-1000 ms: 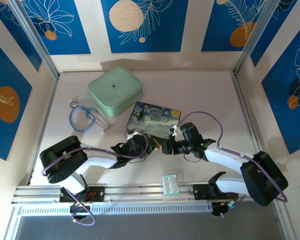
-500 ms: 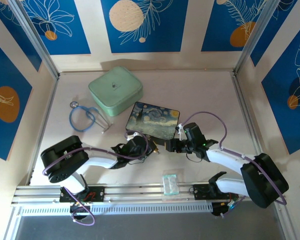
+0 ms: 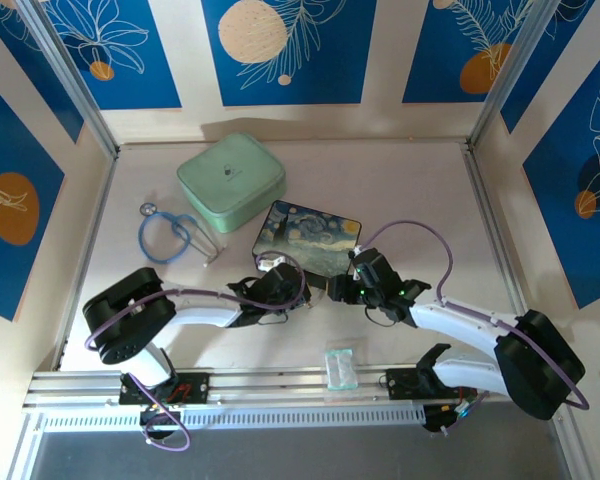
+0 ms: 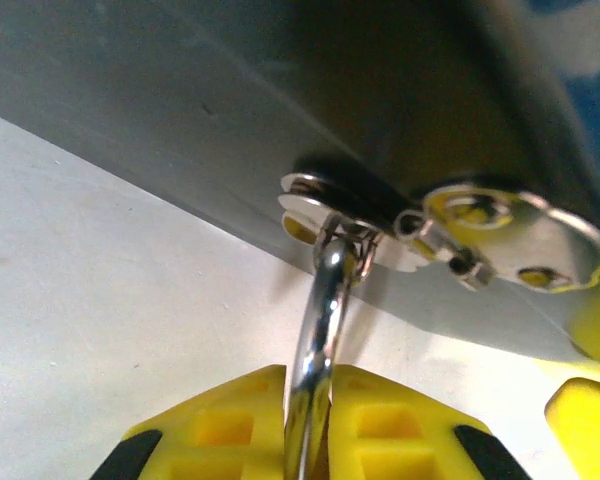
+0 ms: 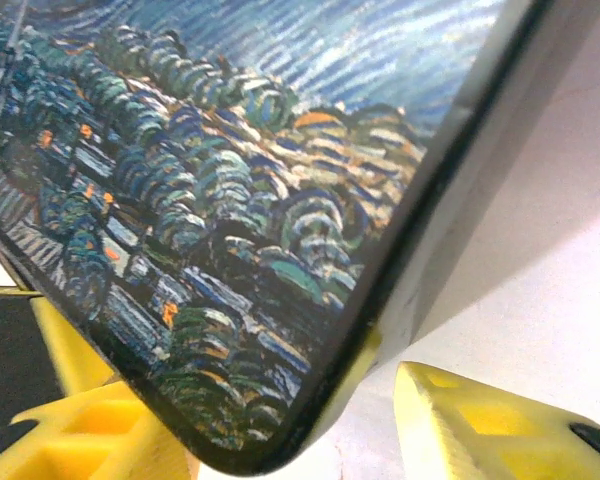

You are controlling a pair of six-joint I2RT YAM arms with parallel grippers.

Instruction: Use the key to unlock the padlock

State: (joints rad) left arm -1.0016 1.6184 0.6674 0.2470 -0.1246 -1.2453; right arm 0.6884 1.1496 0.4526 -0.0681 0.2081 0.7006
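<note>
Bracing: left claw point(image 4: 308, 385) clamped on silver-shackled padlock point(image 4: 320, 290); right claw point(image 3: 340, 289), 3 o'clock, spread astride starry painted box point(image 3: 310, 238). Next: key insertion.

The padlock point(image 4: 318, 335), silver shackle upright, is hooked through the metal clasp point(image 4: 325, 200) of the painted box point(image 3: 308, 238).

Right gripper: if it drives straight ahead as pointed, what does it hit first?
The painted box. Its near corner sits between the open fingers of the right gripper, so any advance probably runs onto that corner. Depth is hard to judge.
</note>
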